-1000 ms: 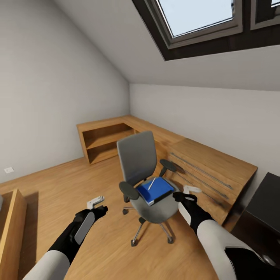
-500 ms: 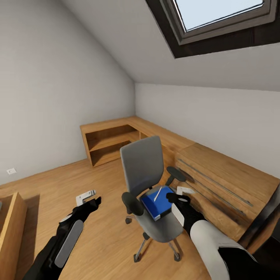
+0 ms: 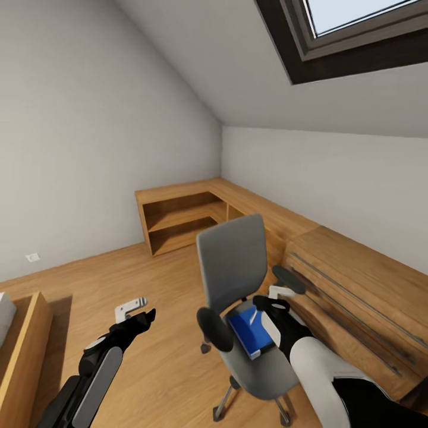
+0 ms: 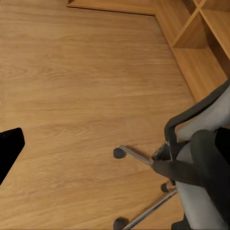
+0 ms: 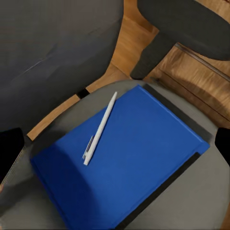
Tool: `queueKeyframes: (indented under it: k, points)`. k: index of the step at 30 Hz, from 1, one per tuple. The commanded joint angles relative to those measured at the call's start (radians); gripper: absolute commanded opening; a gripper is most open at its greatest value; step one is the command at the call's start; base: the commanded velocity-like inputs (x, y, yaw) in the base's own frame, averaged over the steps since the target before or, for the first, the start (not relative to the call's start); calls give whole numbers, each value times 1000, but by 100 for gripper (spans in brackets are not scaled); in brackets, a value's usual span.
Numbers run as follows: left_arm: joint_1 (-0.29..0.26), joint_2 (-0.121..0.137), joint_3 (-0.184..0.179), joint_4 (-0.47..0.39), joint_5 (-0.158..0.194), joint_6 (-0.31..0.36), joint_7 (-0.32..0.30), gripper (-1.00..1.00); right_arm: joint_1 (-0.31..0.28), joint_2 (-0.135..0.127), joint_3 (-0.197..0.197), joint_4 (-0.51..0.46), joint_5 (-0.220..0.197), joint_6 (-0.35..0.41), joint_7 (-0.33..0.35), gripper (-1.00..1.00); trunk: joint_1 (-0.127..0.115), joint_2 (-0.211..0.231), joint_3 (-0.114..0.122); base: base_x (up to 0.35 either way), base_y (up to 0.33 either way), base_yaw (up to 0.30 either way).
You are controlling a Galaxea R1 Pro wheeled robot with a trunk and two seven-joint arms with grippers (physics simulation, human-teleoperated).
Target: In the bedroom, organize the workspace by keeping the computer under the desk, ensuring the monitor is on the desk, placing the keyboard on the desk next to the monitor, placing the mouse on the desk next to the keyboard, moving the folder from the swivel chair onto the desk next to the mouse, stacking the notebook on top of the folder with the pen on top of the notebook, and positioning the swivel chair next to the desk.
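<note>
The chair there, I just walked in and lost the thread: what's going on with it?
The robot's right end effector hangs over the seat of the grey chair, where a blue folder lies with a white pen on top. Nothing is held. The left end effector is out over the wooden floor.

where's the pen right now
The pen lies on the blue folder on the swivel chair seat, just under the right gripper in the head view.

armrests beside folder
</note>
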Motion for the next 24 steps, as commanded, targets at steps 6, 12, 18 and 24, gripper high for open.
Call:
queueKeyframes:
  k: [6,12,18,24]
  points:
    - [-1,0,-3,-4,12,0,10,100,1,1,-2,-1,-4,4,0,100,0,-1,-1,158,0,3]
    - [0,0,3,-53,22,1,11,100,1,0,-2,-1,-4,9,3,100,8,-15,-8,23,0,0]
    - [0,0,30,-76,38,2,12,100,1,2,2,-2,-4,10,7,100,31,-57,-26,1,0,0]
    - [0,1,35,-73,38,1,15,100,1,2,1,-2,-4,7,0,100,54,-99,-45,0,0,0]
